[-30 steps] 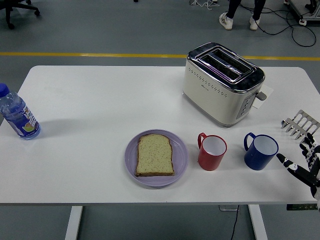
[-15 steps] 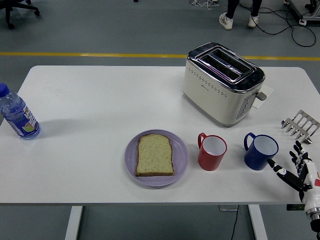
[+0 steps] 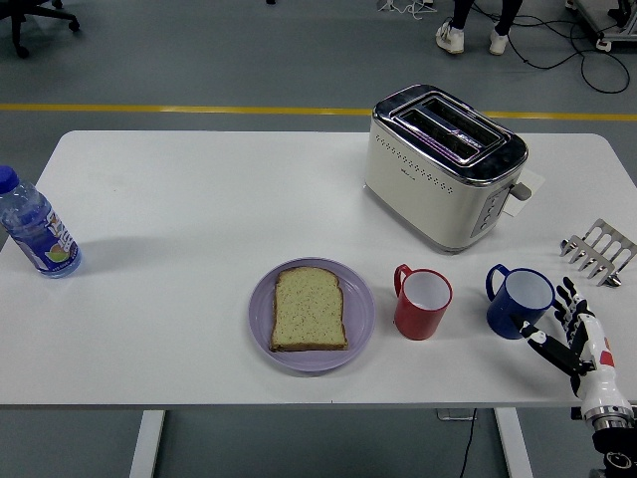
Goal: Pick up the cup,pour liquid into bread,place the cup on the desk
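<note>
Reaching for the blue cup, with nothing of the task yet done.

Nearest, at the table's [image 3: 179, 209] front right corner, the right hand [image 3: 575, 333] comes in with fingers spread and holding nothing, its thumb tip just beside the blue cup [image 3: 519, 302], though contact cannot be made out. That cup stands upright on the table, handle toward the left, so the pick-up seems only about to begin; pouring and setting the cup back down are both left. Just left of it stands a red cup [image 3: 422, 302], also upright and untouched. Further left the bread [image 3: 309, 309] lies flat on a purple plate [image 3: 360, 317], dry as far as can be seen. Beyond stand the toaster [image 3: 443, 164], a small metal rack [image 3: 598, 249] at the right edge, and a water bottle [image 3: 36, 227] far left.
</note>
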You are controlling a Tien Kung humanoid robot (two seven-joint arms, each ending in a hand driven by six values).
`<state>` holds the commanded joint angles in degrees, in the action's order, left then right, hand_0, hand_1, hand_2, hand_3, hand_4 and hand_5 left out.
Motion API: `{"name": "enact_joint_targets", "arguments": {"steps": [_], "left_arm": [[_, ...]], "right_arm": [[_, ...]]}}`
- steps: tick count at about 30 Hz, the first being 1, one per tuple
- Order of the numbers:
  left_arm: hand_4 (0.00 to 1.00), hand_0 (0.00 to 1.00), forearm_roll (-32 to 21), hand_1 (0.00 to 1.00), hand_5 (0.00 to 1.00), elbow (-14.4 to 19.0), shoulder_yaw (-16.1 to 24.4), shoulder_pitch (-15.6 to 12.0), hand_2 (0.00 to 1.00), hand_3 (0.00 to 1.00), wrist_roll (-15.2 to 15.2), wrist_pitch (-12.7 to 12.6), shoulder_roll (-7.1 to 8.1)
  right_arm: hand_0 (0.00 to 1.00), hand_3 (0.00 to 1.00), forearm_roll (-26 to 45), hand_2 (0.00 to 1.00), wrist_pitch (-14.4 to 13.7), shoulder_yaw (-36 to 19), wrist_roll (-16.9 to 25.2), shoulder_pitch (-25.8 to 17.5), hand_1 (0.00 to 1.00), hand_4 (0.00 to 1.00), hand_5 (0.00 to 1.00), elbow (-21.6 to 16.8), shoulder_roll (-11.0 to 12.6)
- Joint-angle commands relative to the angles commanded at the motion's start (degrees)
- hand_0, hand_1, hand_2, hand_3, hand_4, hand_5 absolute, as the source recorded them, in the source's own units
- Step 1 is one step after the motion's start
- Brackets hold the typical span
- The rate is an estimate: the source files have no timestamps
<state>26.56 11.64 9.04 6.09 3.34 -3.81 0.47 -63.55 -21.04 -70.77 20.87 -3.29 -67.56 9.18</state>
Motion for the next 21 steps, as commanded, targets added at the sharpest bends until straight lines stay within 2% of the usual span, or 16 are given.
{"name": "enact_joint_targets", "arguments": {"steps": [4, 12, 21], "left_arm": [[0.324, 0.636, -0.1, 0.646, 0.836, 0.0, -0.1, -0.2, 0.657, 0.554, 0.0, 0.0, -0.14], [0.324, 0.636, -0.1, 0.647, 0.836, 0.0, -0.1, -0.3, 0.657, 0.554, 0.0, 0.0, -0.26], [0.324, 0.635, 0.0, 0.646, 0.836, 0.1, 0.2, 0.0, 0.657, 0.554, 0.0, 0.0, -0.37]], "right_arm": [[0.985, 0.998, 0.9, 0.962, -1.1, 1.1, 2.1, 1.3, 0.869, 0.989, 0.221, 2.9, -0.3], [0.981, 0.998, 0.9, 0.962, -1.9, 2.5, 3.1, 2.7, 0.868, 0.988, 0.218, 4.6, -1.3], [0.979, 0.998, 0.9, 0.965, -2.8, 3.4, 4.5, 6.4, 0.864, 0.985, 0.216, 8.2, -2.9]]}}
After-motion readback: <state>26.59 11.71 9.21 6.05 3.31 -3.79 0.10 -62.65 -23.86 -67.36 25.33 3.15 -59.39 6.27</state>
